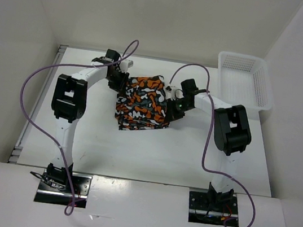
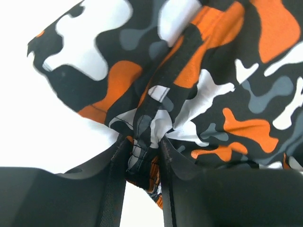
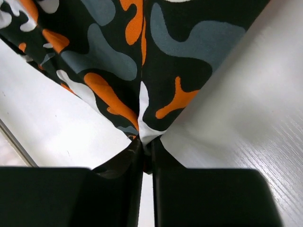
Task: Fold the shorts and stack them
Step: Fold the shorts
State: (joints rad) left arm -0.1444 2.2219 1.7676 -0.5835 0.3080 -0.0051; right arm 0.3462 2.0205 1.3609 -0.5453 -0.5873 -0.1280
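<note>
The shorts [image 1: 144, 104] lie in a folded, almost square pile on the tabletop [image 1: 151, 153], a bit past the middle and between the two arms. The pile sits a little crooked. Its near edge shows a few layers of cloth on top of each other. The cloth is soft and covered in orange, black, white and grey blobs.

The left tool [image 1: 117, 81] is at the left side of the pile, near the far corner. In the left wrist view its fingers [image 2: 113, 165] are pinched on a bunched-up fold of the shorts, with a black band of cloth running down between them. The right tool [image 1: 172, 109] is at the right side of the pile. In the right wrist view it is squeezed tight on a thin corner of the cloth, which spreads out away from the fingers [image 3: 163, 156].

In front of the pile the tabletop is bare all the way to the arm bases. There is bare tabletop to the left and right too. White walls [image 1: 33, 27] stand at the left, back and right edges. A white basket [image 1: 245, 79] sits in the far right corner, well apart from the shorts. A purple cable [image 1: 35, 90] loops out from each arm.
</note>
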